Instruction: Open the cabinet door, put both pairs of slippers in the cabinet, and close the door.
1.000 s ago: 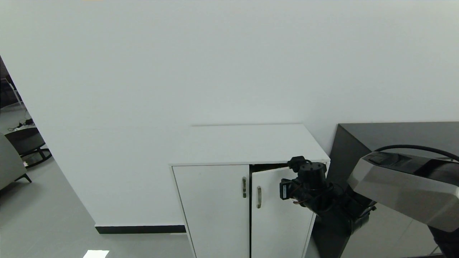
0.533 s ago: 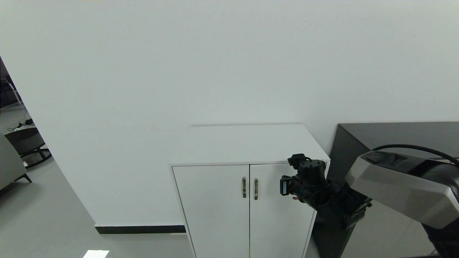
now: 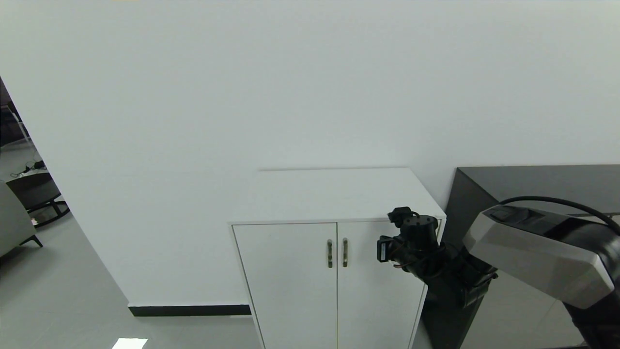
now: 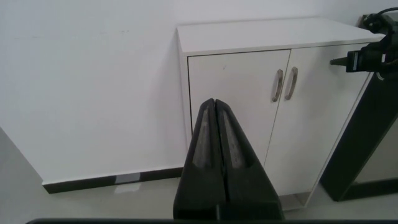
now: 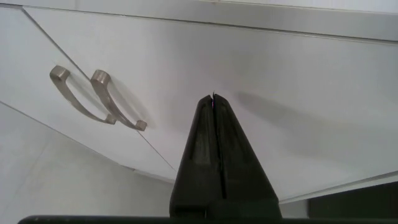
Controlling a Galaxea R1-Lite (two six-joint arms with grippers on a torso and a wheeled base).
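The white cabinet (image 3: 334, 194) stands against the wall with both doors flush. Its two metal handles (image 3: 337, 252) sit side by side at the middle seam. My right gripper (image 5: 214, 101) is shut, with its tip pressed against the face of the right door (image 5: 298, 93), to the side of the handles (image 5: 99, 99). In the head view the right wrist (image 3: 411, 245) is in front of that door's upper right part. My left gripper (image 4: 215, 104) is shut on nothing and is held low, well back from the cabinet (image 4: 249, 81), pointing at the left door.
A tall black unit (image 3: 533, 179) stands tight against the cabinet's right side. To the left is open grey floor (image 3: 72, 300), with a dark round table (image 3: 36, 194) and a grey seat (image 3: 12, 218) at the far left edge.
The right door was ajar a second ago and is now flush with the left one. My right wrist has moved slightly forward against it.
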